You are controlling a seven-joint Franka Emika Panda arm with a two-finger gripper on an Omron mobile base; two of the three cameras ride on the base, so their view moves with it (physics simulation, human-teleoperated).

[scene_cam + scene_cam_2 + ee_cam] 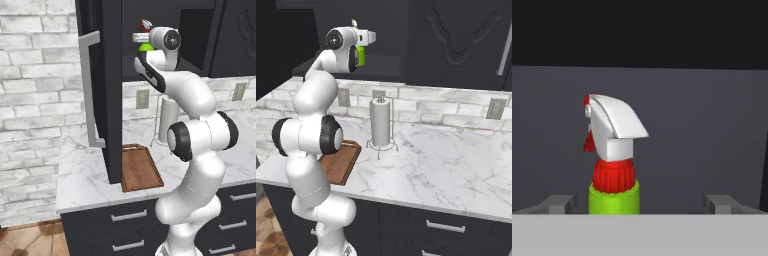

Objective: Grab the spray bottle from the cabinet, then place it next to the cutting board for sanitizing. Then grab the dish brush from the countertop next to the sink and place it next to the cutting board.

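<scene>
We reach into cabinet (107, 100), fingers (559, 204) spread around spray bottle (613, 165); not grasped, brush step pending.

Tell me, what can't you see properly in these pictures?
- Spray bottle: in the hand view its lower body is cut off at the bottom; in both base views the robot's hand hides most of it.
- Gripper: open, but whether the bottle sits squarely between the fingertips can't be judged.
- Cutting board: the open cabinet door covers its left edge in the left base view; the arm hides part in the right.
</scene>
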